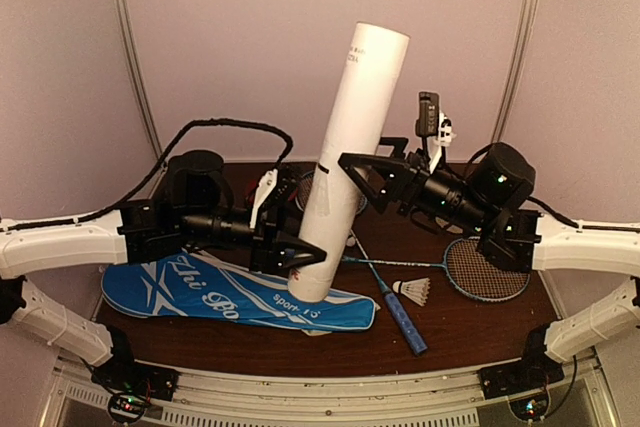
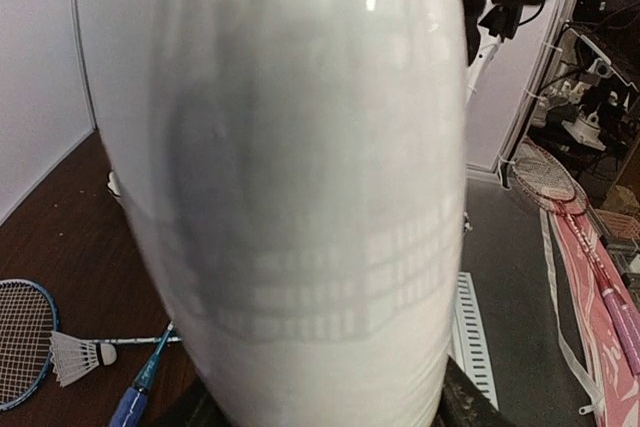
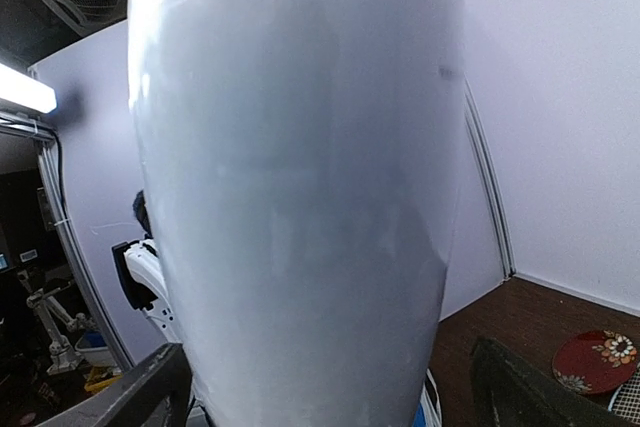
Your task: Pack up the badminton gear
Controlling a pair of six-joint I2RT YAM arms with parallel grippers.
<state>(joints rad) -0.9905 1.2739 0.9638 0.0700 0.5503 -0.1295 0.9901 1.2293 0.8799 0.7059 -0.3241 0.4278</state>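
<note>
The long white tube point(image 1: 345, 162) stands tilted over the table, its top leaning back and to the right. My left gripper point(image 1: 298, 257) is shut on the tube's lower end, and both fingers point(image 2: 482, 403) press its sides. My right gripper point(image 1: 366, 180) is open around the tube's middle, and a gap shows beside its right finger point(image 3: 520, 387). The blue white-lettered racket bag point(image 1: 230, 292) lies flat at the front left. A racket with a blue handle point(image 1: 402, 319) and a white shuttlecock point(image 1: 412, 291) lie at the front right. The tube fills both wrist views.
A small red round dish point(image 3: 597, 360) sits on the brown table point(image 1: 460, 332) at the back left. Another racket's head point(image 1: 487, 269) lies under my right arm. A white slotted rail point(image 2: 468, 327) runs along the table's near edge. Purple walls close in behind and at both sides.
</note>
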